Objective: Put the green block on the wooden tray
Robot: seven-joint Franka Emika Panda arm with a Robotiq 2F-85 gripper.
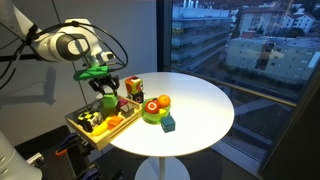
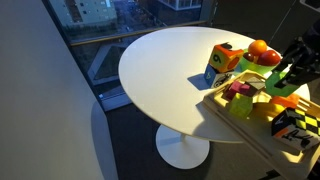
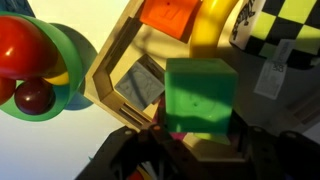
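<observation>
In the wrist view the green block [image 3: 200, 95] sits between my gripper's [image 3: 200, 133] dark fingers, which are shut on it. It hangs over the wooden tray [image 3: 108, 75]. In both exterior views the gripper [image 1: 107, 95] [image 2: 290, 68] is low over the tray [image 1: 82, 135] [image 2: 240, 128] at the table's edge. In an exterior view a green patch [image 2: 283, 72] shows at the fingers. The tray holds several toys, among them an orange block [image 3: 168, 15] and a yellow-and-black checkered item [image 3: 282, 30].
On the round white table [image 1: 195, 100] next to the tray stand a green bowl of fruit, a darker teal cube [image 1: 168, 123] and a multicoloured cube [image 1: 133, 87] [image 2: 222, 62]. A large window lies behind the table.
</observation>
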